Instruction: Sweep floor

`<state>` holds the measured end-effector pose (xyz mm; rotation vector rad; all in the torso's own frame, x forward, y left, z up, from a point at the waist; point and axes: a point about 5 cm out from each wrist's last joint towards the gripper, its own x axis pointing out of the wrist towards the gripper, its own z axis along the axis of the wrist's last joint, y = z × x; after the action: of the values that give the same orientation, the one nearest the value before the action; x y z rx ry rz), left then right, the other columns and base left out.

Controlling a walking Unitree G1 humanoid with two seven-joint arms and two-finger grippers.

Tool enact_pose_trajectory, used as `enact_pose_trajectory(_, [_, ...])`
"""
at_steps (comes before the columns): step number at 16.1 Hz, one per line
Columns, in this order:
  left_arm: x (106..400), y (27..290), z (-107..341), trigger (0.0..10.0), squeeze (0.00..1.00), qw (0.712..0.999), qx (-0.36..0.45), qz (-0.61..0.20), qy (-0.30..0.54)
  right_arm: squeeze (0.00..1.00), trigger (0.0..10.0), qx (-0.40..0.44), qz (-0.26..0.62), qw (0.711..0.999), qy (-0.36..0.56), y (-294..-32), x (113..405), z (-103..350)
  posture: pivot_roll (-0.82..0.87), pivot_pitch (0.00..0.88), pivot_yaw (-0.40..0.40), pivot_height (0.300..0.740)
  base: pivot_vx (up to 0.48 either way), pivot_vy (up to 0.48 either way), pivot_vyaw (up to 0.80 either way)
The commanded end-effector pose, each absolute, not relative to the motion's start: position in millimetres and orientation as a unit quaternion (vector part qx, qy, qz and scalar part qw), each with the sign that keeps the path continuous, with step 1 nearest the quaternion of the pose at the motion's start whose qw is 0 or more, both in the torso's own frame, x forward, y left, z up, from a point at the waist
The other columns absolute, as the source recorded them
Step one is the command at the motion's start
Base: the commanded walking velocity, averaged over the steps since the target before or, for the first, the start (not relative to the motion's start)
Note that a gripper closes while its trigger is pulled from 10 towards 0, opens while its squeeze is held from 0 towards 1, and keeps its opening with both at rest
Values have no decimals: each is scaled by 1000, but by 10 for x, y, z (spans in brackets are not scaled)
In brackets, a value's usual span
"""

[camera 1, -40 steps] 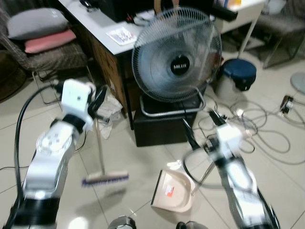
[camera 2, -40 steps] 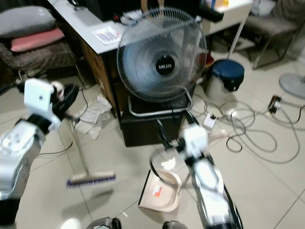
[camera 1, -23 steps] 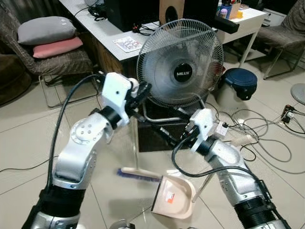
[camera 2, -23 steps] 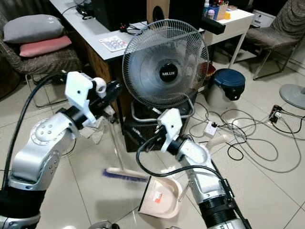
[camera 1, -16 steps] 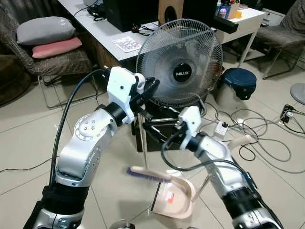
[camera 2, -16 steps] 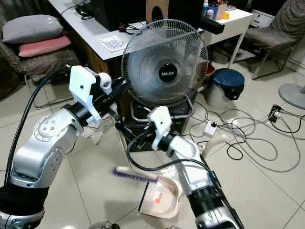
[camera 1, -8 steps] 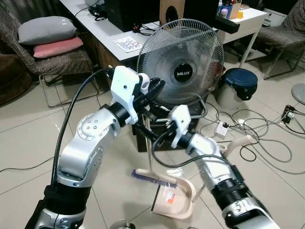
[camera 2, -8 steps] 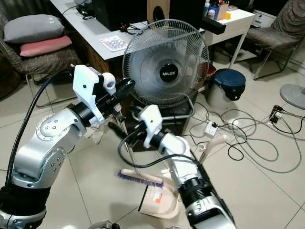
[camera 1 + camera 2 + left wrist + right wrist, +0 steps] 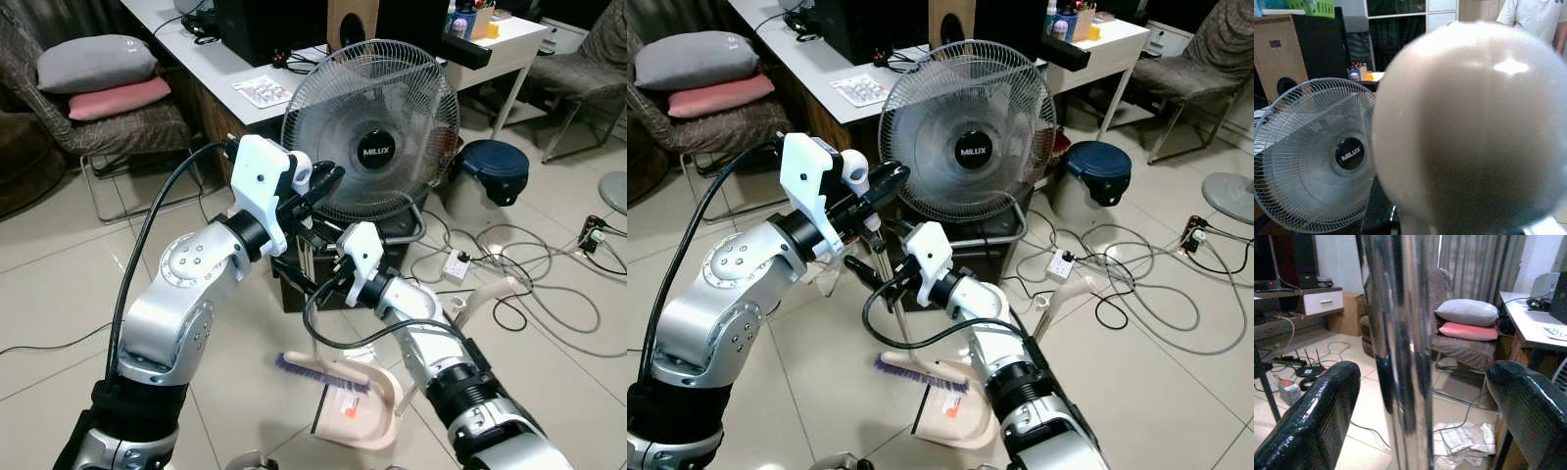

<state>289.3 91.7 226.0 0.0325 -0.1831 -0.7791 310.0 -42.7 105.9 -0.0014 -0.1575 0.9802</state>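
Observation:
The broom has a thin metal handle (image 9: 311,294) and a beige head with purple bristles (image 9: 323,368), resting on the tiles at the mouth of the beige dustpan (image 9: 361,411). My left gripper (image 9: 312,196) is shut on the top of the handle. The handle's rounded beige end (image 9: 1469,127) looms large in the left wrist view. My right gripper (image 9: 1422,372) is open lower down, one black finger (image 9: 1312,421) on each side of the shiny handle (image 9: 1400,333) and not touching it. The dustpan's upright handle (image 9: 483,296) leans to the right.
A large floor fan (image 9: 372,127) stands on a black box (image 9: 328,269) straight ahead. Cables (image 9: 549,284) and a power strip (image 9: 456,264) lie at the right near a blue bin (image 9: 495,162). A desk (image 9: 225,59), a cushioned chair (image 9: 108,103) and crumpled papers (image 9: 1464,440) are at the left.
The broom head has swept right across the tiles to the dustpan's mouth. My right gripper has swung left to the broom handle and now straddles it.

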Motion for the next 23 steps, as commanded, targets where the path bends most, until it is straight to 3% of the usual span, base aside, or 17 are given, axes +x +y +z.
enact_pose_trajectory(1, [2852, 868, 2424, 10000, 0, 910, 21, -396, -122, 0, 4314, -6, 474, 876, -88, -421, 3133, 1118, -16, 1, 45, 740, 0, 0, 0])
enact_pose_trajectory(2, [2847, 862, 2428, 10000, 0, 909, 18, -399, -121, 0, 2157, -5, 476, 875, -90, -411, 3135, 1122, -16, 0, 44, 740, 0, 0, 0])
enact_pose_trajectory(7, [2825, 837, 2433, 10000, 0, 905, 5, -410, -114, 0, 2275, -8, 480, 872, -98, -391, 3146, 1127, -16, 0, 43, 740, 0, 0, 0])
enact_pose_trajectory(16, [2821, 834, 2434, 10000, 0, 903, -3, -416, -108, 0, 0, -10, 488, 867, -99, -382, 3139, 1107, -17, 0, 41, 740, 0, 0, 0])
enact_pose_trajectory(23, [2819, 835, 2431, 10000, 0, 902, -2, -418, -107, 0, 0, -10, 490, 865, -103, -393, 3133, 1105, -18, 0, 40, 740, 0, 0, 0])
